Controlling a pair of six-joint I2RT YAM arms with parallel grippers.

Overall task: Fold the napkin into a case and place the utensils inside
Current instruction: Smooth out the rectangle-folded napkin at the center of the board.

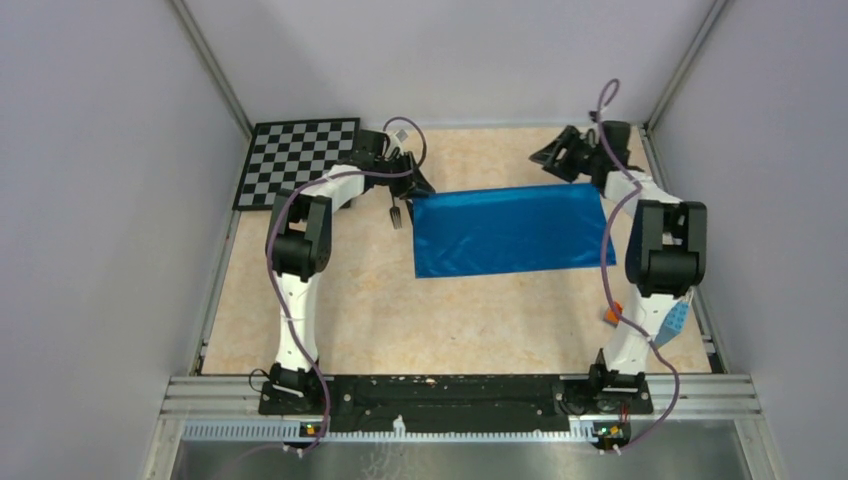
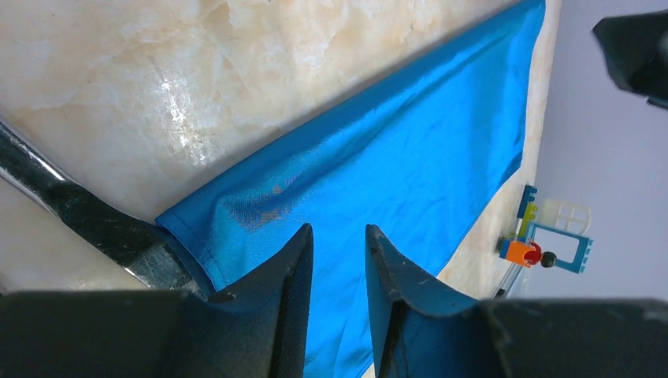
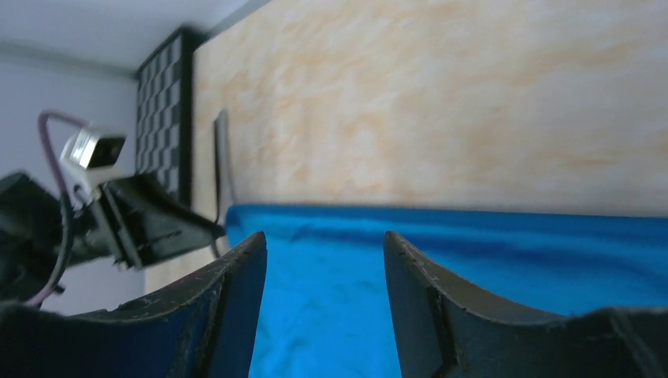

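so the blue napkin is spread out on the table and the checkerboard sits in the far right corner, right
Not quite. The checkerboard sits in the far left corner, not the far right, as the top view shows. The rest holds: the blue napkin is spread out on the table.

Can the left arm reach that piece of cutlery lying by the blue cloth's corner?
Probably yes. The left gripper hovers just beside the utensil, jaws apart, with nothing between them, though a corner of the napkin lies right against it.
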